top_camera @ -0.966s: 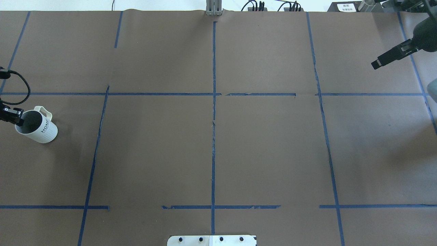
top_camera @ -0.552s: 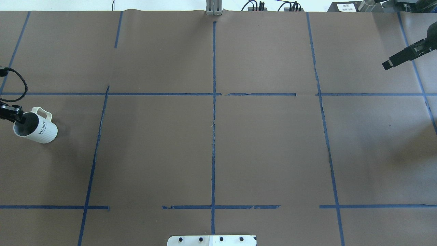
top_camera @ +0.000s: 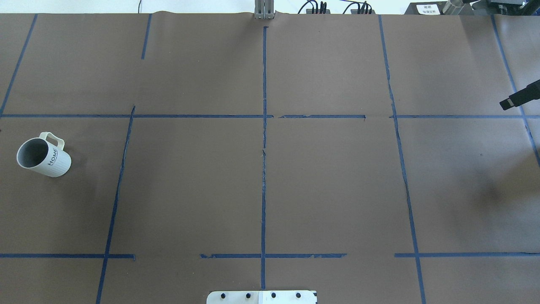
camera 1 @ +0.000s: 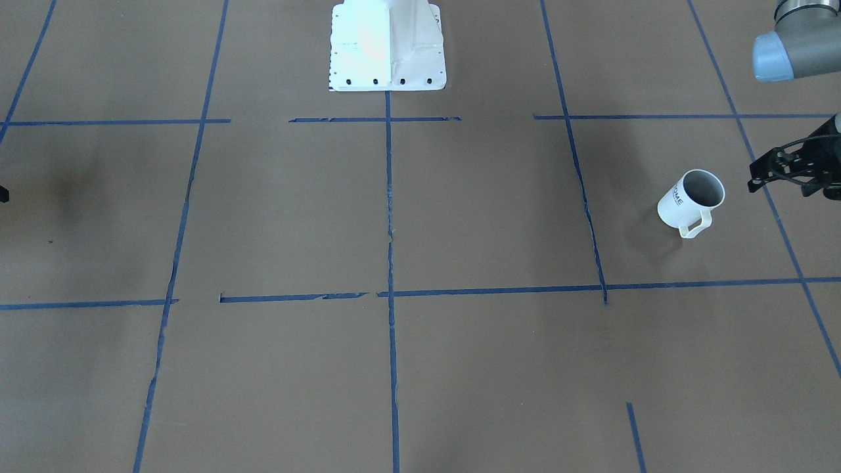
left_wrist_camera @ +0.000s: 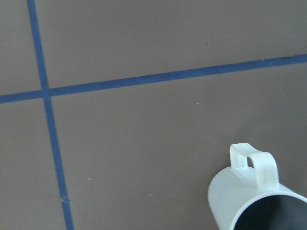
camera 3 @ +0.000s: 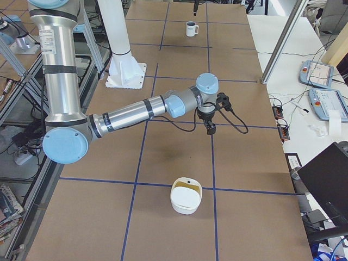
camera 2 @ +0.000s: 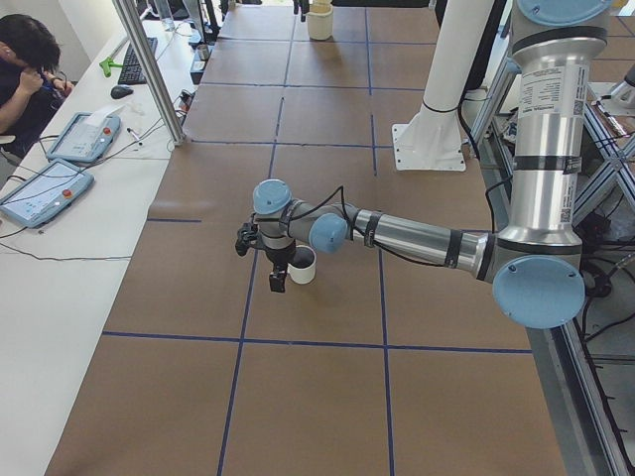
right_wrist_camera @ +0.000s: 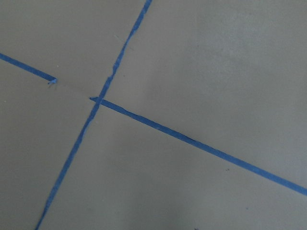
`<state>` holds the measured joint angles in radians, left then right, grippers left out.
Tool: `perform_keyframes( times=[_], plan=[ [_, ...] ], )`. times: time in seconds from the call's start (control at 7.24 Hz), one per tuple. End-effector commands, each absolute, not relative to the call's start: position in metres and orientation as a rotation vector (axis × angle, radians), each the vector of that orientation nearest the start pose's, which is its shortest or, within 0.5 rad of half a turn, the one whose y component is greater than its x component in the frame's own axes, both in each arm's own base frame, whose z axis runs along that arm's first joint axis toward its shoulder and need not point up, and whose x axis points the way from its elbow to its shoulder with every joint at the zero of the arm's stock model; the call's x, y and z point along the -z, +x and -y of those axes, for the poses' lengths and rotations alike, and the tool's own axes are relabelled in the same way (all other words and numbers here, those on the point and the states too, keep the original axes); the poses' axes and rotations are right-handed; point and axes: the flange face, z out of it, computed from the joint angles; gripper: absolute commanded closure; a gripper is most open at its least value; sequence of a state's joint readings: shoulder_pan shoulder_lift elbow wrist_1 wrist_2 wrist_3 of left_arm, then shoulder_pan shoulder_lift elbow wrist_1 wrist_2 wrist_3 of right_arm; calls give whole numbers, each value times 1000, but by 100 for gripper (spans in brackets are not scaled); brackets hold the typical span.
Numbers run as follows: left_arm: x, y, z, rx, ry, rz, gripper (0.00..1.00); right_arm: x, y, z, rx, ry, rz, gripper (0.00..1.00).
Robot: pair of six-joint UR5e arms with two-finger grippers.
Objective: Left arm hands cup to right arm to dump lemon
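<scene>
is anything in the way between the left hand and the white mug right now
Nothing visible does. Only a strip of bare brown paper table cover lies between the black skeletal left hand and the small white ribbed mug, which stands upright and apart from the hand.

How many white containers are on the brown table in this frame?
2. The cup stands upright at the robot's left end of the table; a wider white tub sits at the right end, seen only in the side views. More could lie off-frame.
</scene>
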<state>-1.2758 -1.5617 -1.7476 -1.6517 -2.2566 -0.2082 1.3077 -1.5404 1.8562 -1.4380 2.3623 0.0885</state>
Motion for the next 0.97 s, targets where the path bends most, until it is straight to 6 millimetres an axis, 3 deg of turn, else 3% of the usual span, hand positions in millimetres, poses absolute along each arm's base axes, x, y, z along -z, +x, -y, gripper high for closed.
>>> perform_keyframes(
  times=[0.0, 0.14, 0.41, 0.83],
  plan=[
    [-588, -13, 492, -207, 79, -707, 0, -538, -24, 474, 300, 243, 814, 0],
    [-597, -45, 483, -218, 84, -734, 0, -560, 8, 453, 224, 221, 808, 0],
    [-612, -55, 464, -184, 37, -744, 0, -583, 35, 426, 146, 185, 843, 0],
    [-615, -54, 459, -177, 36, -777, 0, -594, 36, 420, 103, 150, 843, 0]
  ],
)
